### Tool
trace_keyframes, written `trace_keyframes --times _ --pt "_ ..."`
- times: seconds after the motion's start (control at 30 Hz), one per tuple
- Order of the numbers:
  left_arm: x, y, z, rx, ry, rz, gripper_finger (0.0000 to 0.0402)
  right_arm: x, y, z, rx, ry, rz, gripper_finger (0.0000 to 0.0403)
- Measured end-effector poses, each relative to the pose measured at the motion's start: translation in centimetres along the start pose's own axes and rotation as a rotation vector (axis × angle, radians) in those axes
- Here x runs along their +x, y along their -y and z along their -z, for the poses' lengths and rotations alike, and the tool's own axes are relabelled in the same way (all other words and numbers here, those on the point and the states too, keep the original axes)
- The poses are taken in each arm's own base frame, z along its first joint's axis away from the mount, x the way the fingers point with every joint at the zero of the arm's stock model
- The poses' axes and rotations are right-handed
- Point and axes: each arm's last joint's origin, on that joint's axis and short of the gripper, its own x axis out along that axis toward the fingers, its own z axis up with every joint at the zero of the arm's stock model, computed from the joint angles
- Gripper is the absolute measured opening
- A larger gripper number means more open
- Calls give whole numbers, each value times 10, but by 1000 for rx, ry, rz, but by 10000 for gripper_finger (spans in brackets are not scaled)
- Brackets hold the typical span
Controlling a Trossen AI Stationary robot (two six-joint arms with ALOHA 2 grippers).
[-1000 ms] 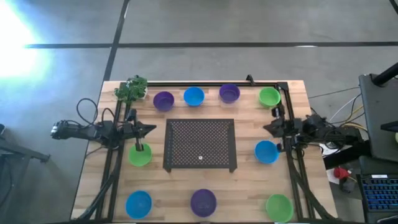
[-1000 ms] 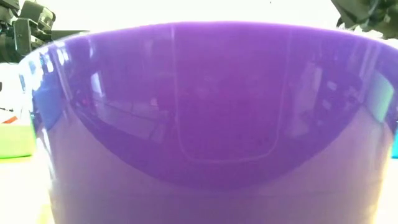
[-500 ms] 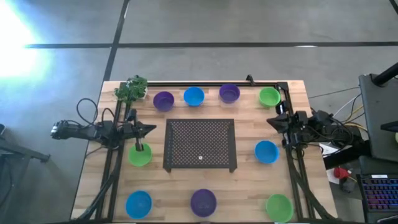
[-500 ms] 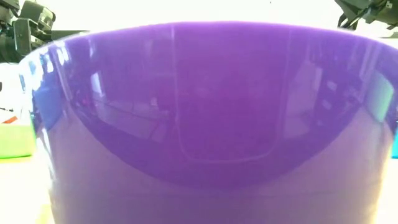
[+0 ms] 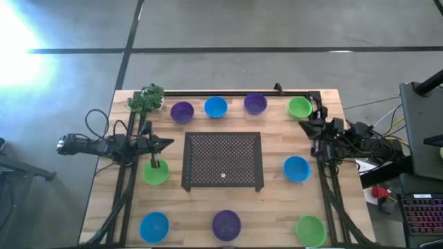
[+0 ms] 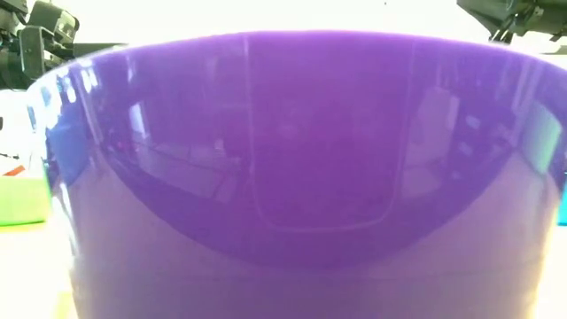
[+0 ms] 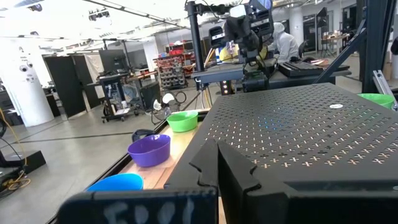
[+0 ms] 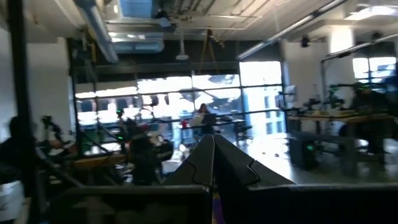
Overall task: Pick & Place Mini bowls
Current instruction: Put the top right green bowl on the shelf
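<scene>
1. Nine mini bowls point(image 5: 296, 168) ring the black mesh mat point(image 5: 223, 161) on the table point(image 5: 270, 207).
2. We find the right claw point(image 5: 306, 124), clenched and empty, just near of the far-right green bowl point(image 5: 300, 107).
3. Left claw point(image 5: 166, 144) waits clenched, the left green bowl point(image 5: 155, 171) just near of it.

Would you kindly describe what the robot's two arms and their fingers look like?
Both arms are dark, nearly black, with angular links. Black cables loop beside the left arm and trail from the right arm. The left gripper has matte black fingers with stepped, notched outer edges.
</scene>
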Motion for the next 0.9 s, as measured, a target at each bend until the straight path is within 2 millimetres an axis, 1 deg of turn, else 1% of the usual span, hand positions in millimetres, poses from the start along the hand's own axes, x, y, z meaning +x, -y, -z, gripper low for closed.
trace_keyframes --times 0.23,0.43,0.57,0.77,0.9 --pt "0 0 0 0 0 -1 0 9 5 -3 -49 -118 286 8" --pt "0 0 0 0 0 -1 0 27 4 -7 -104 -256 476 8" --pt "0 0 0 0 0 0 0 42 0 -5 -152 -351 517 8" --pt "0 0 0 0 0 0 0 64 -6 -8 -187 -409 519 8" --pt "0 0 0 0 0 0 0 75 -9 -4 -220 -472 521 8"
